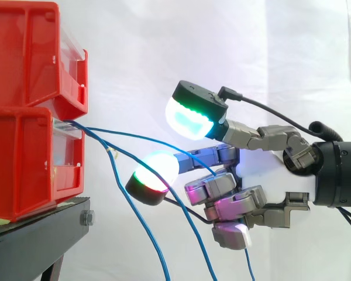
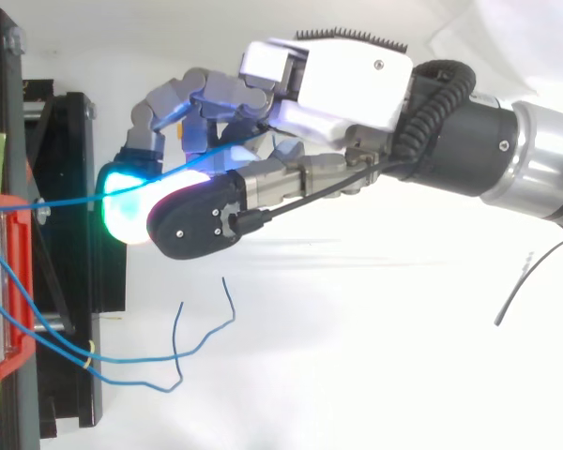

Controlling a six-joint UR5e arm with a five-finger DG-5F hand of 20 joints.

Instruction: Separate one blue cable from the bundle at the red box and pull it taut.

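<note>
Blue cable (image 2: 70,198) goes from the red box (image 1: 29,158) edge into the hand's (image 1: 269,170) curled fingers. Open room lies below.

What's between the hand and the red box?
One blue cable runs across the gap from red box to hand, clearest in the top view; loose cables sag below it. Otherwise bare.

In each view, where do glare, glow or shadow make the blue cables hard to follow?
Side view: the bright white curtain casts no glare on the blue cables, and they stand dark against it. Top view: the held cable is hardest to follow where it crosses the glowing pads of the fingers. The loose cables show plainly on the bright ground.
</note>
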